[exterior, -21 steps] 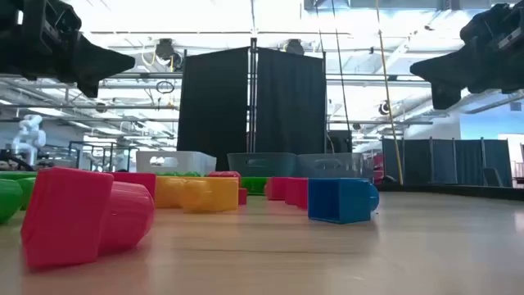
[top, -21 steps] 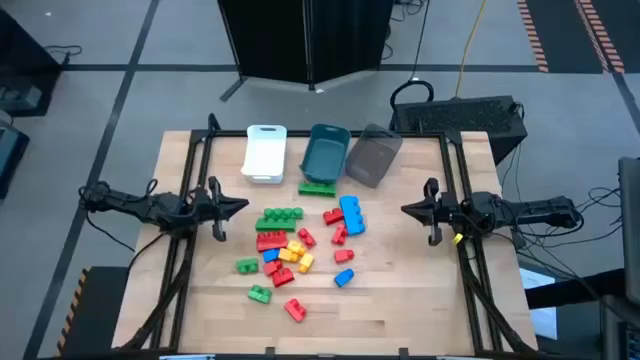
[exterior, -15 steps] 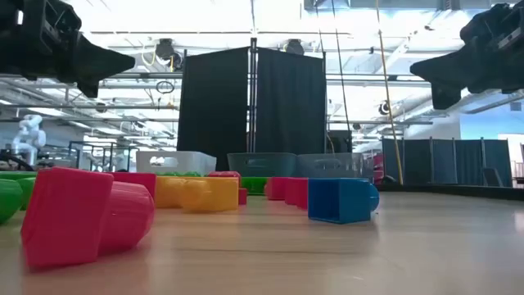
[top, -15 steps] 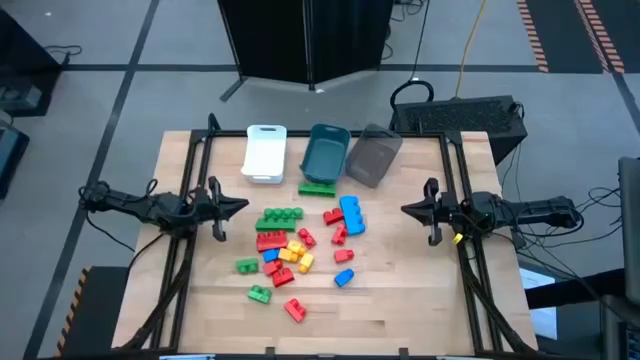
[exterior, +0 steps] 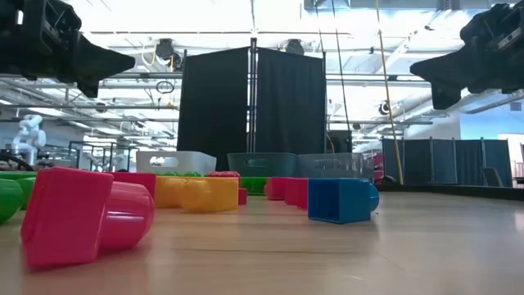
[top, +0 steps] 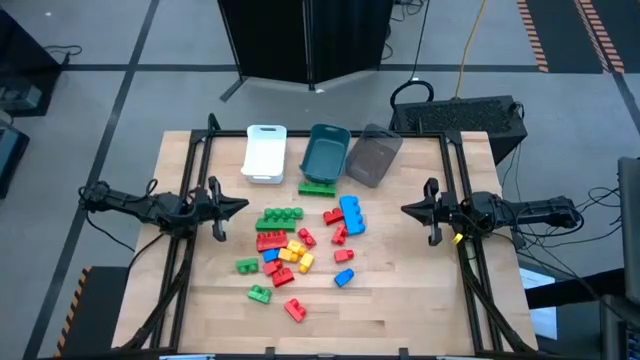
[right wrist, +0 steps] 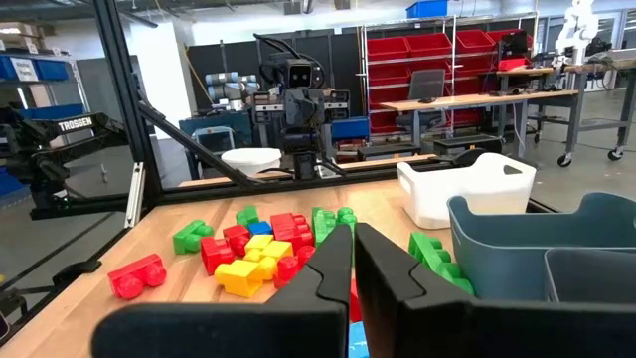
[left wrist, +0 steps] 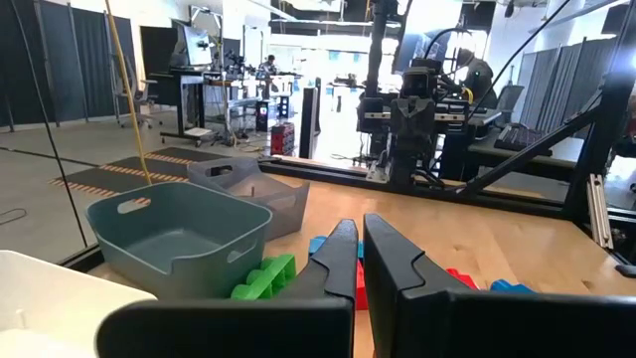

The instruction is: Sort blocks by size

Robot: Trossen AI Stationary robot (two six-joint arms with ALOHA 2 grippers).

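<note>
Several red, green, blue and yellow studded blocks (top: 295,245) lie loose on the wooden table's middle; they also show in the right wrist view (right wrist: 253,249). My left gripper (top: 243,207) hovers at the table's left, shut and empty, pointing toward the pile. My right gripper (top: 405,209) hovers at the table's right, shut and empty, pointing toward the pile. In the wrist views the fingers of the left gripper (left wrist: 361,244) and of the right gripper (right wrist: 352,249) nearly meet.
A white bin (top: 265,153), a teal bin (top: 325,153) and a grey bin (top: 372,156) stand in a row at the table's far edge. A long green block (top: 317,188) lies just before the teal bin. Bare wood lies near the front edge.
</note>
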